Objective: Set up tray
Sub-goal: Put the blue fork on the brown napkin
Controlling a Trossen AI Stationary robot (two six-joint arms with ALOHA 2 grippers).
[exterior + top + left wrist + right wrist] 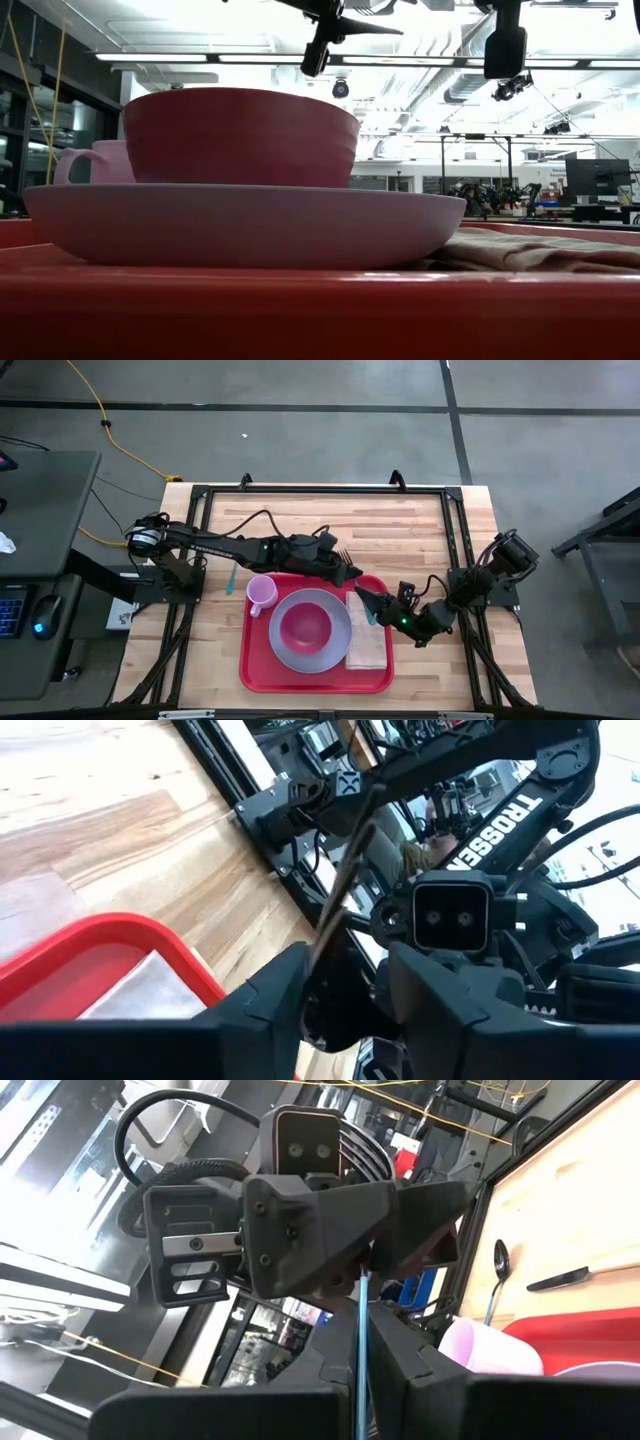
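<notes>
The red tray lies at the middle of the near half of the wooden table, holding a grey plate with a dark pink bowl in it, a pale pink cup at its far left corner and a tan napkin along its right side. The left gripper hangs just above the tray's far right corner, its fingers closing on a fork whose tines point away from the tray; in the left wrist view the fork's metal end rises from between the dark fingers, with the tray's red corner below it. The right gripper meets it over the tray's right edge, above the napkin's far end, clamped on a slim blue-green utensil handle that runs between its fingers. A spoon with a blue handle lies on the bare wood left of the tray, and a dark knife beyond the tray's far edge. The lettering "TROSSEN" reads along the right arm in the left wrist view.
</notes>
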